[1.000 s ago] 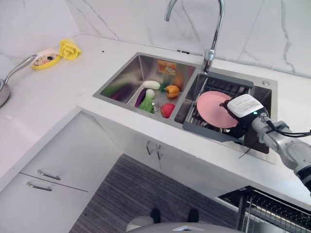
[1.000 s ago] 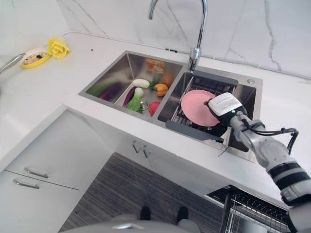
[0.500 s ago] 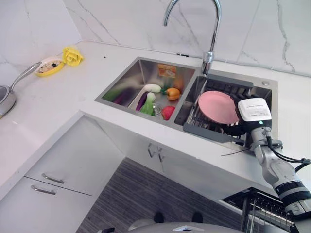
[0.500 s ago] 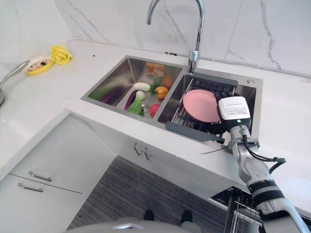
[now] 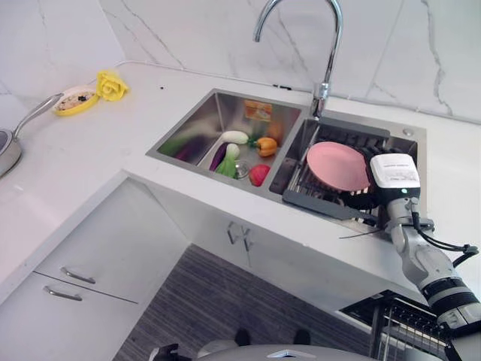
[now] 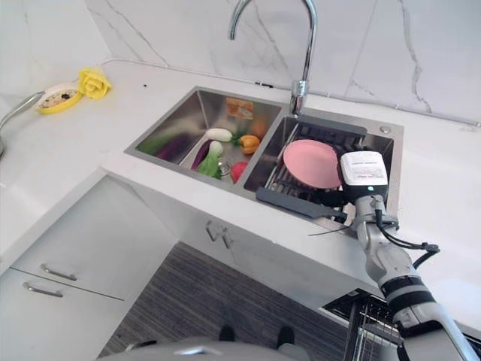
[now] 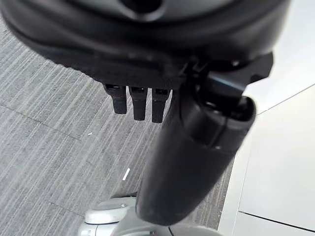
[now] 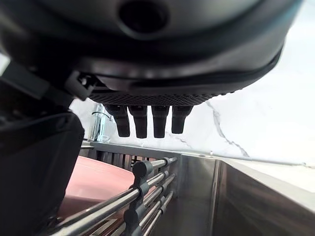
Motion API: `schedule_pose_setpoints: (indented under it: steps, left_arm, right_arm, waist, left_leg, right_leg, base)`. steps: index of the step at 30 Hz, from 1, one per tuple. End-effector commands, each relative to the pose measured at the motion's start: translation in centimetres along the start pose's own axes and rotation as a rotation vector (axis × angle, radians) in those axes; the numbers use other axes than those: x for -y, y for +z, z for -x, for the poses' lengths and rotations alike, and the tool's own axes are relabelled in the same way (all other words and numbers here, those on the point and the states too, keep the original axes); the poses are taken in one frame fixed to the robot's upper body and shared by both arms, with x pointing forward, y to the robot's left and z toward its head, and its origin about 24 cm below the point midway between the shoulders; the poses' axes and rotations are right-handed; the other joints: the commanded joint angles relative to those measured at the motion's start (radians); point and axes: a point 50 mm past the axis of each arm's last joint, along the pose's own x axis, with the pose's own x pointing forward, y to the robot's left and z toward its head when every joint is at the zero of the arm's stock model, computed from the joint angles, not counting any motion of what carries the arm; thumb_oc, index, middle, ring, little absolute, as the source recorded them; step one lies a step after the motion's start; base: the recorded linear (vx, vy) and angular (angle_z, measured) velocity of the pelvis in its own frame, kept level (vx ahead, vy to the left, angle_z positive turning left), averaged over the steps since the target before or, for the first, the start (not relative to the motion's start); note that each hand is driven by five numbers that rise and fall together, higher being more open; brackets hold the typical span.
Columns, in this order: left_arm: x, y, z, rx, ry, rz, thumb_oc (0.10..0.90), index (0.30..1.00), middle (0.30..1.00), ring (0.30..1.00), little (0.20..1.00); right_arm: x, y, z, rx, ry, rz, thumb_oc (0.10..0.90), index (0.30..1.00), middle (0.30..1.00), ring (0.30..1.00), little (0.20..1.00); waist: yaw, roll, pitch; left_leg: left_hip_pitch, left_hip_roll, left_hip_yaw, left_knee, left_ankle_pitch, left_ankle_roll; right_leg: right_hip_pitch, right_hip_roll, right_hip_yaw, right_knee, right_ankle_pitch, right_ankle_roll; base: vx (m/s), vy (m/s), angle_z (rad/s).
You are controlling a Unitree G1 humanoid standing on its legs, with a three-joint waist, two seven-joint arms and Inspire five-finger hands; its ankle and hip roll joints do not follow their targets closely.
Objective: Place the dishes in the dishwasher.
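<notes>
Leaning in the wire rack [image 5: 316,188] of the right sink basin, the pink plate [image 5: 337,166] lies tilted with its face up, just below the tall curved faucet [image 5: 325,53]. The right hand [image 5: 393,174] sits at the plate's right edge, over the rack's near right corner. In its wrist view the fingers [image 8: 147,119] hang straight and relaxed above the rack bars, with the plate [image 8: 98,182] lying past them, not gripped. The left basin [image 5: 225,135] holds toy vegetables: a white and a purple eggplant, a green leafy piece, an orange pepper [image 5: 265,143] and a red piece [image 5: 259,174]. At the white surface's far left corner sit a yellow flower [image 5: 110,85] and a small yellow dish [image 5: 71,99]. The left hand [image 7: 147,73] hangs over the grey floor, fingers straight, holding nothing.
</notes>
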Motion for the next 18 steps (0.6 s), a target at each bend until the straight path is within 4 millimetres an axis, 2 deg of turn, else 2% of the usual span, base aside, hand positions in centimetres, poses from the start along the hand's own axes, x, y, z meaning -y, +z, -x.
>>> schedule_pose_setpoints:
  steps: [1,2,4,8,13,14,15,18]
  left_arm:
    - [-2.6,1.1,-0.6,0.012,0.092,-0.022,0.8,0.9,0.9,0.9,0.9]
    - [-2.7,1.3,-0.6,0.013,0.096,-0.021,0.8,0.9,0.9,0.9,0.9]
    - [-2.8,1.4,-0.6,0.012,0.101,-0.014,0.8,0.9,0.9,0.9,0.9]
    - [-3.1,1.5,-0.6,0.011,0.111,0.0,0.8,0.9,0.9,0.9,0.9]
    - [-3.4,1.3,-0.7,0.002,0.114,-0.007,0.8,0.9,0.9,0.9,0.9]
    - [-3.6,1.2,-0.7,0.004,0.111,-0.016,0.8,0.9,0.9,0.9,0.9]
    - [-3.6,1.2,-0.7,0.004,0.108,-0.016,0.8,0.9,0.9,0.9,0.9]
    - [-3.7,1.1,-0.7,0.001,0.103,-0.026,0.8,0.9,0.9,0.9,0.9]
  right_arm:
    - [0.5,2.5,-2.1,-0.246,-0.184,-0.612,0.8,0.9,0.9,0.9,0.9]
    - [0.2,2.8,-2.1,-0.28,-0.175,-0.709,0.8,0.9,0.9,0.9,0.9]
    - [0.1,3.0,-2.1,-0.298,-0.172,-0.77,0.8,0.9,0.9,0.9,0.9]
    - [0.1,2.6,-2.1,-0.289,-0.161,-0.793,0.8,0.9,0.9,0.9,0.9]
    - [0.5,2.1,-2.1,-0.214,-0.117,-0.675,0.8,0.9,0.9,0.9,0.9]
    - [1.0,1.6,-2.2,-0.153,-0.092,-0.57,0.8,0.9,0.9,0.9,0.9]
    - [1.4,1.6,-2.3,-0.126,-0.097,-0.538,0.8,0.9,0.9,0.9,0.9]
    - [1.8,1.3,-2.3,-0.092,-0.077,-0.502,0.8,0.9,0.9,0.9,0.9]
  waist:
    - [0.036,-0.083,-0.012]
    - [0.034,-0.084,-0.012]
    - [0.032,-0.086,-0.011]
    - [0.033,-0.091,-0.011]
    - [0.036,-0.097,-0.014]
    - [0.037,-0.101,-0.015]
    - [0.038,-0.102,-0.015]
    - [0.037,-0.104,-0.015]
  left_leg:
    - [-0.042,0.074,0.006,-0.001,0.022,-0.071]
    - [-0.042,0.074,0.005,-0.001,0.022,-0.071]
    - [-0.042,0.074,0.005,-0.001,0.022,-0.07]
    - [-0.039,0.074,0.003,-0.001,0.021,-0.069]
    - [-0.039,0.075,0.003,-0.001,0.019,-0.069]
    - [-0.038,0.074,0.003,-0.001,0.019,-0.07]
    - [-0.038,0.075,0.003,-0.001,0.019,-0.07]
    - [-0.036,0.074,0.002,-0.001,0.018,-0.07]
  right_leg:
    - [0.058,-0.143,0.0,0.016,-0.069,0.125]
    - [0.057,-0.142,-0.001,0.016,-0.069,0.124]
    - [0.058,-0.142,0.0,0.016,-0.07,0.123]
    - [0.061,-0.138,-0.001,0.016,-0.072,0.122]
    - [0.064,-0.139,-0.004,0.016,-0.073,0.122]
    - [0.065,-0.139,-0.004,0.015,-0.073,0.122]
    - [0.065,-0.138,-0.005,0.015,-0.073,0.122]
    - [0.067,-0.139,-0.003,0.016,-0.074,0.122]
  base:
    - [0.0,0.0,0.0]
    - [0.0,0.006,-0.03]
    - [0.0,0.0,0.0]
    - [0.0,0.0,0.0]
    - [0.0,0.0,0.0]
    - [0.0,0.0,0.0]
    - [0.0,0.0,0.0]
    - [0.0,0.0,0.0]
